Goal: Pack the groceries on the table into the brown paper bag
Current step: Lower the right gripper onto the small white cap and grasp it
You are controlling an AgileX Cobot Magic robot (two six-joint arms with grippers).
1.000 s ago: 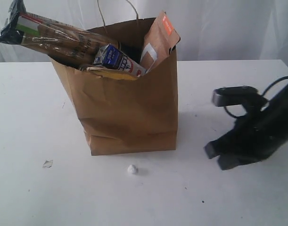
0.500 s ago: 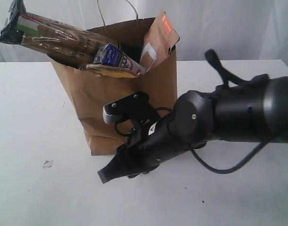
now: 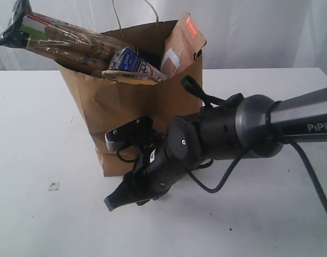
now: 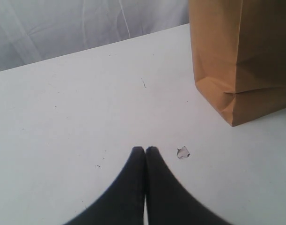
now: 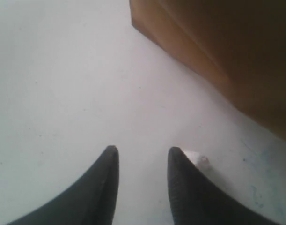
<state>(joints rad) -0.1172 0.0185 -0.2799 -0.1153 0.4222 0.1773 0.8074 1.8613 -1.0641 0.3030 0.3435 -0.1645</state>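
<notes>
The right fingers (image 3: 114,199), half open and empty, hover low over the bench (image 3: 35,118), bag (image 3: 147,101) at their one o'clock; left fingers (image 4: 141,160) closed.

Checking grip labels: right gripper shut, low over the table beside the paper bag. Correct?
No. The right gripper is open, not shut; the right wrist view shows its jaws apart. Rest holds: low over the table, beside the brown paper bag.

Brown paper bag (image 3: 147,107) plain kraft brown. Table (image 3: 35,123) white. At bag top: spaghetti pack (image 3: 61,40) brownish with black end, blue-white pouch (image 3: 134,63), brown pouch (image 3: 182,43) with orange label. Left end effector (image 4: 145,149) and right end effector (image 5: 143,151) black.
</notes>
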